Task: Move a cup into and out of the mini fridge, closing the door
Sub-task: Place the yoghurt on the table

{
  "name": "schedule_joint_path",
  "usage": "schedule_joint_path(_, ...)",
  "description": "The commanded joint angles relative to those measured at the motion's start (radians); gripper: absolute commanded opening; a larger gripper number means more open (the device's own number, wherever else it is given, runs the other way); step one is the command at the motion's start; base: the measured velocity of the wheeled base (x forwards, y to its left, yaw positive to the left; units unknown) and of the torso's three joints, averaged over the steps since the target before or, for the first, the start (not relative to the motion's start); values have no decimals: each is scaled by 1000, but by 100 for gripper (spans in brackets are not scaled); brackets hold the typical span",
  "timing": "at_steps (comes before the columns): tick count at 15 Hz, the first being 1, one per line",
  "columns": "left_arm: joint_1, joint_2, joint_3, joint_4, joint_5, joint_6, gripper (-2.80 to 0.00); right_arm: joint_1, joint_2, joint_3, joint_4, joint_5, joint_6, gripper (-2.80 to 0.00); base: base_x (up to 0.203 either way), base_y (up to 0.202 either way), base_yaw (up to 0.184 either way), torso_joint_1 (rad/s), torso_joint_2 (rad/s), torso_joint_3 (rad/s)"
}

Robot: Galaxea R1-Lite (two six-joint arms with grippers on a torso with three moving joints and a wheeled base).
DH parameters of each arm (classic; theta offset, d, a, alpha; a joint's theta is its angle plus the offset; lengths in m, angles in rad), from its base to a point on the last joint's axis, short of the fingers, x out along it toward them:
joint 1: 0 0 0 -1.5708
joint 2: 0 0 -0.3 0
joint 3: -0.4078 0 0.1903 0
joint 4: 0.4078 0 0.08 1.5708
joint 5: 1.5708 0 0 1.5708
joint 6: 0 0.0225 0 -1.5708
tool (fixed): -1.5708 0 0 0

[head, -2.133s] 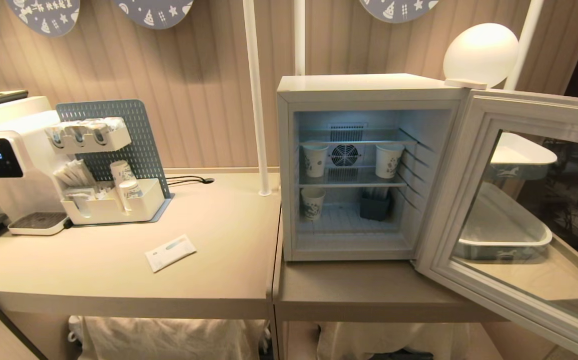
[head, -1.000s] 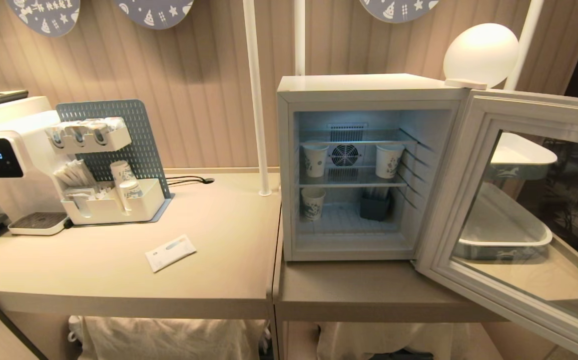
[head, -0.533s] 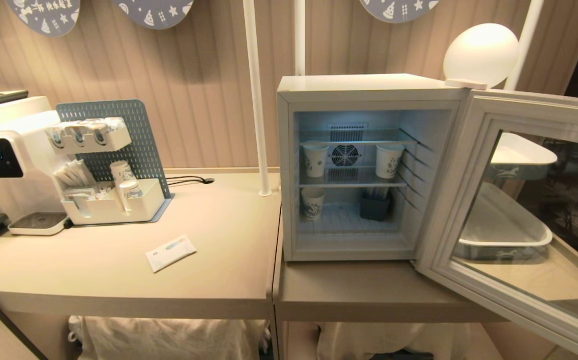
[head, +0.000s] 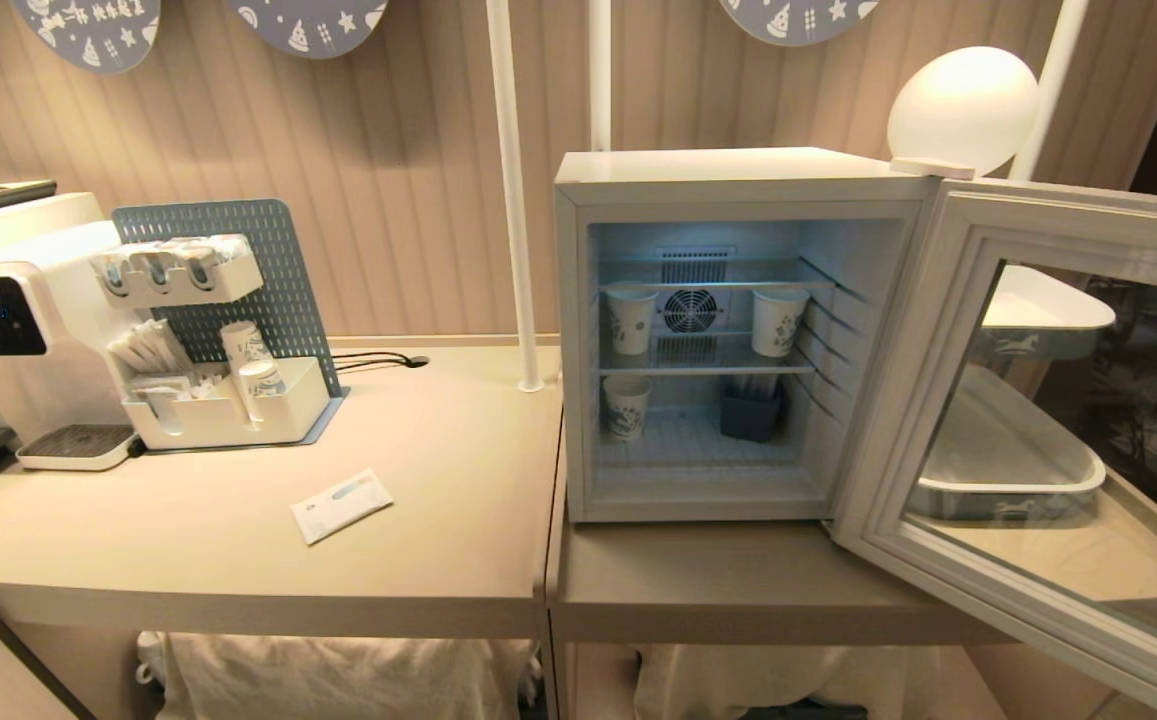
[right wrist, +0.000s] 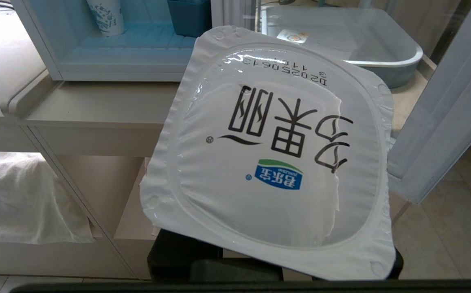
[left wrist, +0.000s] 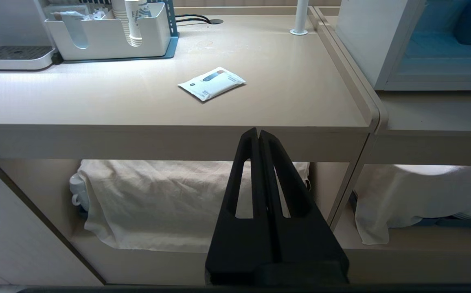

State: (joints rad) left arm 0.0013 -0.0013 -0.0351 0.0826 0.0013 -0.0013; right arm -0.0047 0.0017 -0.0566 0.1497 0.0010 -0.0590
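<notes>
Right hand (right wrist: 276, 260) pinching cup (right wrist: 272, 162) low before bench (head: 738, 580), foil lid facing camera, likely staged for loading. Left hand (left wrist: 258, 136) pressed together, parked. Beyond: mini fridge (head: 728, 180), door (head: 948, 300) swung wide, giving access.

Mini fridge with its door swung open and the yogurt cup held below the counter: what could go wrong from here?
1. The cup shows only its foil lid, hiding the right gripper's hold, so a slip might go unnoticed.
2. Paper cups and a dark bin crowd the mini fridge shelves; the cup may knock one.
3. The door juts out on the right and could be clipped by the rising right arm.
</notes>
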Motion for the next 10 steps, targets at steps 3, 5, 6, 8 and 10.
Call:
schedule_joint_path(3,0,1,0,0,0,0,-280,0,3,0,1,1,-1,-280,0,0,0,0,0,0)
schedule_joint_path(5,0,1,0,0,0,0,-280,0,3,0,1,-1,1,-280,0,0,0,0,0,0)
schedule_joint_path(6,0,1,0,0,0,0,-280,0,3,0,1,-1,2,-280,0,0,0,0,0,0)
schedule_joint_path(8,0,1,0,0,0,0,-280,0,1,0,1,-1,15,-280,0,0,0,0,0,0)
schedule_joint_path(10,0,1,0,0,0,0,-280,0,1,0,1,-1,15,-280,0,0,0,0,0,0)
